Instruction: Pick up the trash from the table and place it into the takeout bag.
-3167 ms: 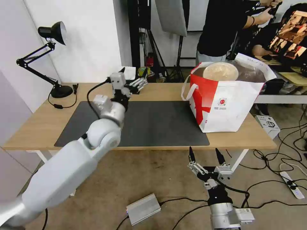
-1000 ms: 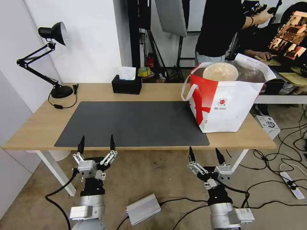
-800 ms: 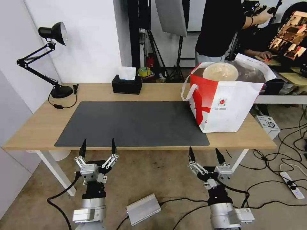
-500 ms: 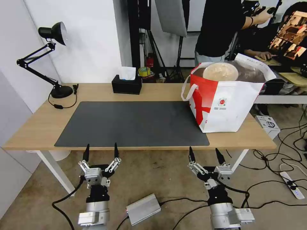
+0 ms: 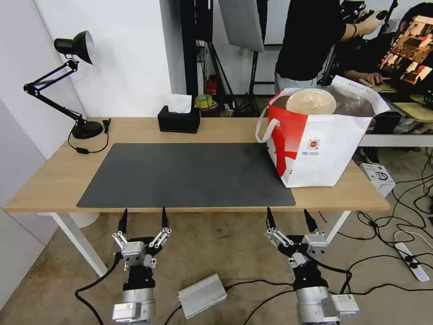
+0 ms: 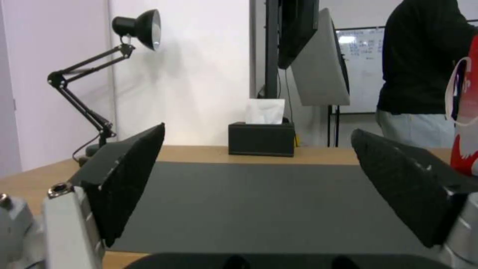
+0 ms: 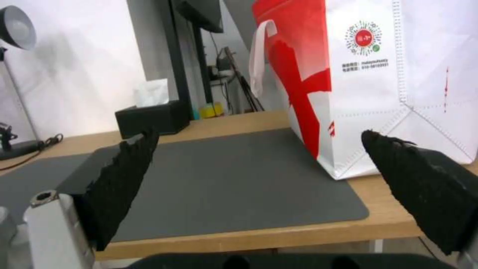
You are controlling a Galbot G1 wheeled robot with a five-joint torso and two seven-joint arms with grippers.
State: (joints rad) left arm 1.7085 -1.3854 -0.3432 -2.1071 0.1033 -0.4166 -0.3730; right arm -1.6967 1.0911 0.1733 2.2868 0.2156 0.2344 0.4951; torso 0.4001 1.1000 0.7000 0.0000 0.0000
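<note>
The takeout bag point(image 5: 322, 149), white with a red side panel, stands upright on the right end of the table point(image 5: 54, 180). Of the trash, a pale round bowl point(image 5: 311, 100) lies in the bag's open top. The dark grey mat point(image 5: 189, 174) is bare. Both grippers are held in front of the table's front edge, above table height, fingers pointing forward. My left gripper point(image 5: 143, 215) is open and holds nothing; its wrist view looks across the mat point(image 6: 259, 201) between its fingers point(image 6: 124, 179). My right gripper point(image 5: 288, 215) is open and holds nothing, facing the bag point(image 7: 398, 86) over the mat.
A black tissue box point(image 5: 178, 119) sits at the back edge of the table and a black desk lamp point(image 5: 74, 47) at the back left. On the floor lie a grey metal box point(image 5: 202, 295), cables and a power strip point(image 5: 410, 262). A person stands behind the bag.
My left arm has drawn back from over the table by the tissue box to in front of the front edge, sinking a little lower and rightward in the last second. The right arm has not moved.
</note>
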